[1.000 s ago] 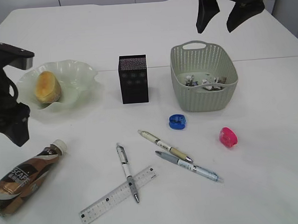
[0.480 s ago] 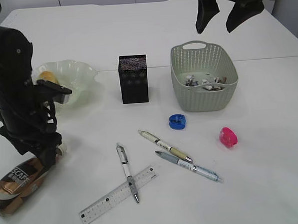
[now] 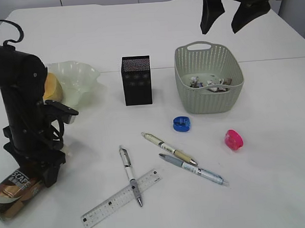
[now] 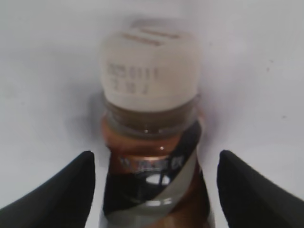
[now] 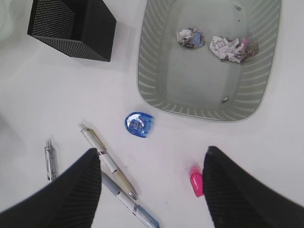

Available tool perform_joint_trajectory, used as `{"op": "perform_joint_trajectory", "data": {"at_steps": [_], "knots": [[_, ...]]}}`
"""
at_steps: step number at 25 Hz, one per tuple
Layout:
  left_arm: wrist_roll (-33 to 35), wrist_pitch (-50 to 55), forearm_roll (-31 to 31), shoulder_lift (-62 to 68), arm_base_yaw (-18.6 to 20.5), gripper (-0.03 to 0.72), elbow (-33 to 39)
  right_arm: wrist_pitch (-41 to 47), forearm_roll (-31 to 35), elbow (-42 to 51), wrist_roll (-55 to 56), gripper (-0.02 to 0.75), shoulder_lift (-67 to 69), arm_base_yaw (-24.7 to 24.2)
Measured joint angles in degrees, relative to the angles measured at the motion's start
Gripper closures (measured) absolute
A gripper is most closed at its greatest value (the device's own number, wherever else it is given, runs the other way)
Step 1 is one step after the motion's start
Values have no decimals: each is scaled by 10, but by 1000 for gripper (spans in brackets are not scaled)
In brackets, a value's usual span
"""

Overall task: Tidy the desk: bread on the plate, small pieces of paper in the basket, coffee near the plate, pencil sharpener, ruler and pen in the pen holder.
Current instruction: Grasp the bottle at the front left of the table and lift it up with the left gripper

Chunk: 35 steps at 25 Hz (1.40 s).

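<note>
The coffee lies on its side on the desk at the front left. My left gripper is open and straddles the bottle's neck. In the left wrist view the coffee lies between the left gripper fingers with a gap on each side. The bread sits in the plate, half hidden by the left arm. My right gripper hangs open and empty high above the basket, which holds pieces of paper. The pen holder stands mid-desk.
A blue pencil sharpener and a pink pencil sharpener lie in front of the basket. Three pens lie near the front; the last crosses the clear ruler.
The left arm has swung in and down over the coffee, now covering its cap and part of the bread. The right arm and all the objects have stayed put.
</note>
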Motion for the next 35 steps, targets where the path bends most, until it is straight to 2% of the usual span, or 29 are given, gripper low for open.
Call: {"op": "perform_joint_trajectory", "data": {"at_steps": [5, 7, 13, 16, 24, 29, 32, 35], "knots": [[0, -2, 1, 5, 0, 107, 0, 0, 0, 0, -3, 246, 0, 0], [0, -3, 1, 5, 0, 131, 0, 0, 0, 0, -4, 246, 0, 0], [-2, -6, 8, 5, 0, 341, -1, 0, 0, 0, -6, 246, 0, 0], [-2, -5, 9, 5, 0, 391, -2, 0, 0, 0, -6, 246, 0, 0], [-11, 6, -4, 5, 0, 404, -4, 0, 0, 0, -6, 246, 0, 0], [-18, 7, -83, -43, 22, 405, 7, 0, 0, 1, -6, 246, 0, 0], [-19, 2, -103, -109, 36, 405, 43, 0, 0, 1, -6, 246, 0, 0], [-19, -27, -114, -203, 54, 405, 112, 0, 0, 1, -6, 246, 0, 0]]}}
